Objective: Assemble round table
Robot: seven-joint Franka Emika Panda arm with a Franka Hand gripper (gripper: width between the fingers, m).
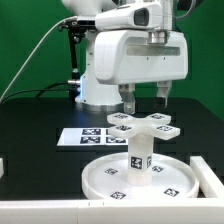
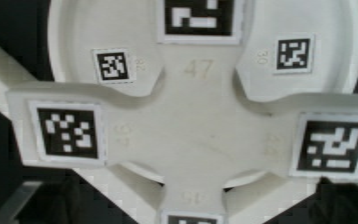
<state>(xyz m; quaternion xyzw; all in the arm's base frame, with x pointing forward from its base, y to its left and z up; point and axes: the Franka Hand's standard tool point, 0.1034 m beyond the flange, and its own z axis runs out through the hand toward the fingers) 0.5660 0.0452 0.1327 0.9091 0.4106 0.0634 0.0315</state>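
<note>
The Franka arm hung over the middle of the black counter [image 1: 30, 120], its jaws [image 1: 145, 98] released: the two fingers [image 1: 127, 99] stood apart, pointing straight down, with nothing between them. They hovered just above the cross-shaped foot [image 1: 143, 124], one finger over each side of it, and from the exterior view it could not be told for certain whether the tips touched the white plastic or hung a little clear of it.

The foot sat level on top of the short cylinder leg [image 1: 139, 157], which stood upright in the middle of the large rimmed round disc [image 1: 105, 181]. The disc lay flat at the front of the counter, rim upward, with small black-and-white tags on its inner floor and on the leg's side. Each arm of the foot carried a square tag on its upper face.

The wrist view looked straight down on the foot [image 2: 190, 120], which filled nearly the whole picture: the white hub, the rounded arms spreading from it, and four tags on them.

Behind the disc, toward the exterior view's left, the marker board [image 1: 78, 136] lay flat on the counter, partly hidden by the foot. A white rail [image 1: 208, 172] stood at the counter's edge on the exterior view's right.
</note>
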